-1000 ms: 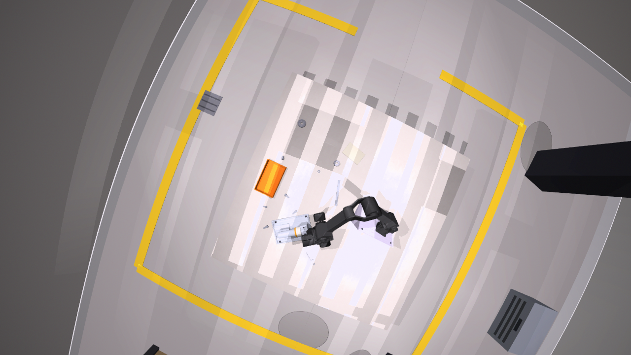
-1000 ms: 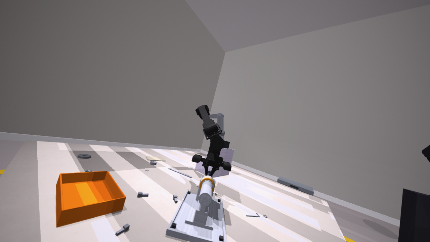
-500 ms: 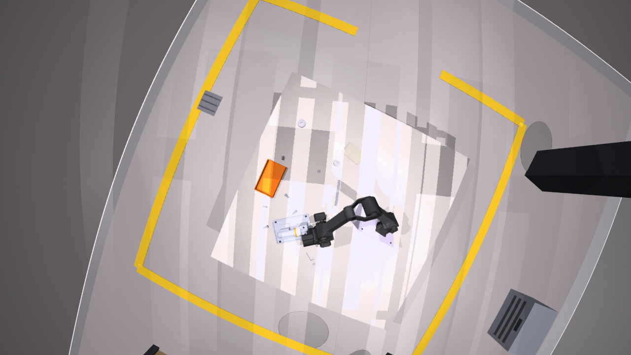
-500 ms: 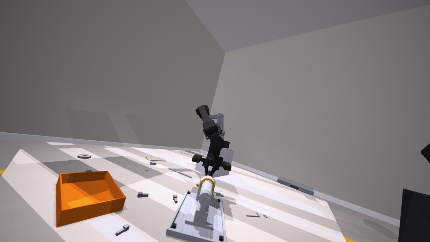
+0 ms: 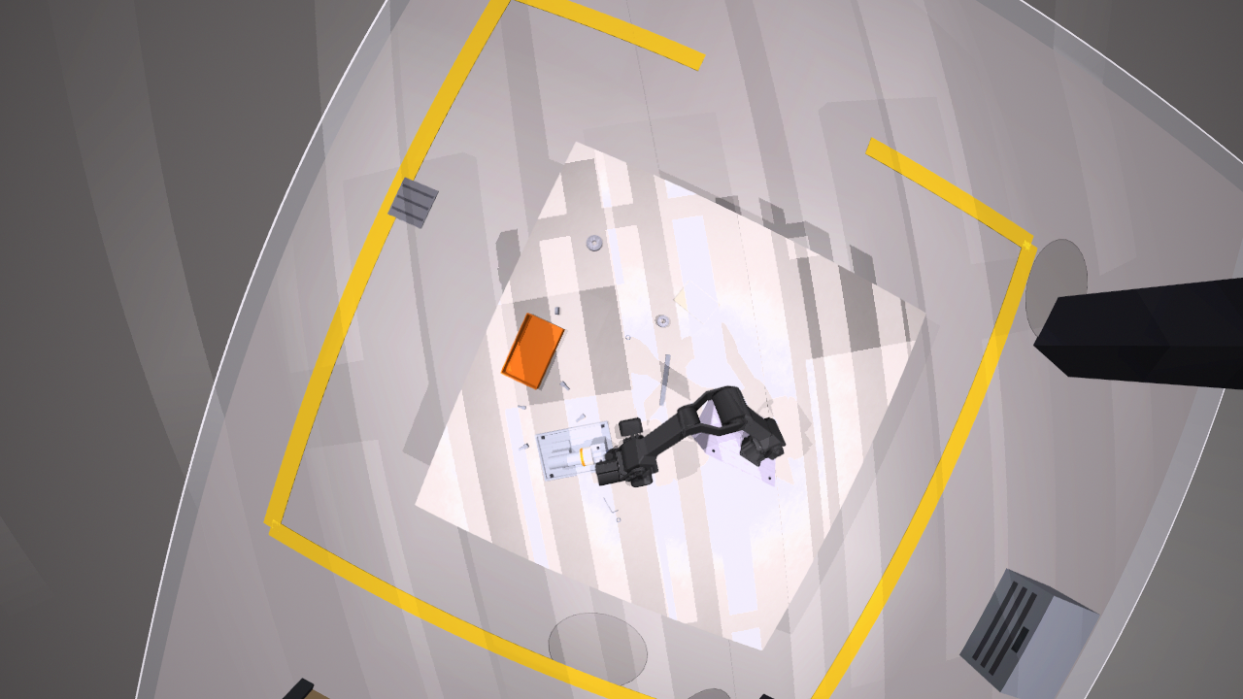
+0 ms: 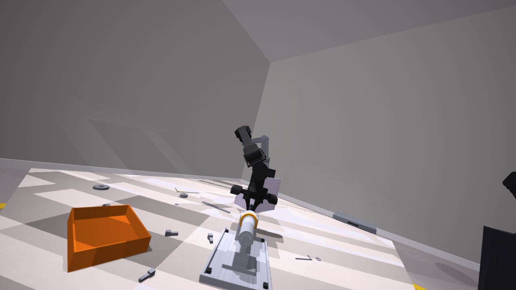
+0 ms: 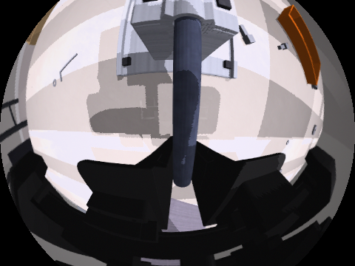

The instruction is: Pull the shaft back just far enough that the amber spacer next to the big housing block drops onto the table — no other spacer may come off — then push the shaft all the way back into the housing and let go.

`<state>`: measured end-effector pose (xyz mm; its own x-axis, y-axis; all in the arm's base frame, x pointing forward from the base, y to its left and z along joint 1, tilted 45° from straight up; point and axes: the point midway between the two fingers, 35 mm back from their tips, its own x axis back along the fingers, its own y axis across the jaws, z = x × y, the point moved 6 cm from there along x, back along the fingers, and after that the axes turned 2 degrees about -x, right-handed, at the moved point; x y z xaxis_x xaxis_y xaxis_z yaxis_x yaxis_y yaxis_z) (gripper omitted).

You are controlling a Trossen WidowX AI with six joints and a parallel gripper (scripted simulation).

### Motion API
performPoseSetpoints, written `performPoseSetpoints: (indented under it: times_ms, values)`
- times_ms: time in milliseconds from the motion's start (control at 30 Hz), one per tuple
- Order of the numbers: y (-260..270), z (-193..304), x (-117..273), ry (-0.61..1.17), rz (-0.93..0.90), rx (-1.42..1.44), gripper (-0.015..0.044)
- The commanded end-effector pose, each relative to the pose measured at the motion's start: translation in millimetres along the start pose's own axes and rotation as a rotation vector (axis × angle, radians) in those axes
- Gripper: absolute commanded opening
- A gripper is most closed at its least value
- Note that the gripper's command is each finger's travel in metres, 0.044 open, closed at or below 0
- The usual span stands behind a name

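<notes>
Jaws nearly closed, pinching the shaft by its free end.

The jaws (image 6: 251, 209) stand only a little apart, a finger on either side of the dark shaft (image 7: 186, 96), whose rounded tip pokes slightly past the pinch. From there the shaft runs straight to the pale housing (image 7: 185, 33), its far end out of sight at the block's face. The amber spacer (image 5: 582, 457) (image 6: 256, 220) sits upright around the pale cylinder line on the base plate (image 5: 546, 469) (image 6: 234, 278), up off the table (image 5: 487, 486) (image 6: 180, 259); whether it touches the housing, I cannot tell. The orange bin (image 5: 533, 350) (image 6: 108, 248) (image 7: 305, 52) stands near the plate, apart from it.
</notes>
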<state>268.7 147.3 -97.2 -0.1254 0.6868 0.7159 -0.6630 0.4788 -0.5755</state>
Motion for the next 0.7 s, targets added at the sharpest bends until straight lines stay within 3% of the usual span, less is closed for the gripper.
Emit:
performPoseSetpoints:
  times_ms: [0,667]
  values:
    - [-0.1,1.2,0.0,0.002,-0.001,-0.002,0.0000]
    - [-0.1,2.7,0.0,0.000,0.000,0.000,0.0000]
